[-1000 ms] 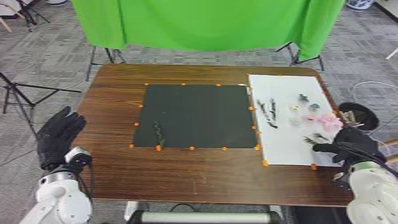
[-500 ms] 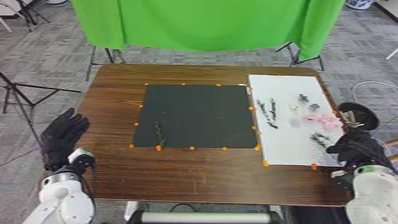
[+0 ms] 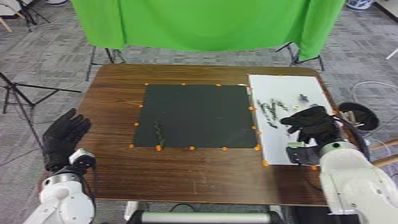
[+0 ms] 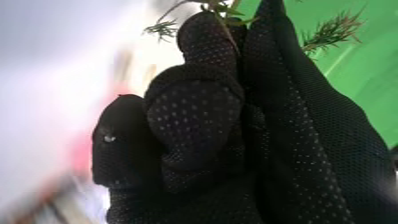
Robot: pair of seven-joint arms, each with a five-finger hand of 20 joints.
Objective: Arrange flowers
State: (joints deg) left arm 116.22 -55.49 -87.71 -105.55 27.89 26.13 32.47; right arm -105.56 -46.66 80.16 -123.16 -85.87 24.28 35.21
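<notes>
Flower sprig (image 4: 333,36), needle-leaved, pinched in right hand (image 3: 311,122), fingers curled; hand right of the black mat (image 3: 200,115), over white board (image 3: 275,82). Left hand (image 3: 64,137) left of mat, relaxed open, nothing held. Step: pick looks done; next calls for carrying it onto mat, near green stem (image 3: 159,135) on mat's near-left part. Brown wooden table (image 3: 213,175) around mat; green cloth (image 3: 204,25) beyond mat, grey carpeted floor.

Small pale dots (image 4: 189,112) are speckling the black-fabric-gloved right hand (image 3: 311,123); a rounded white arm (image 3: 348,167) is showing behind it.
</notes>
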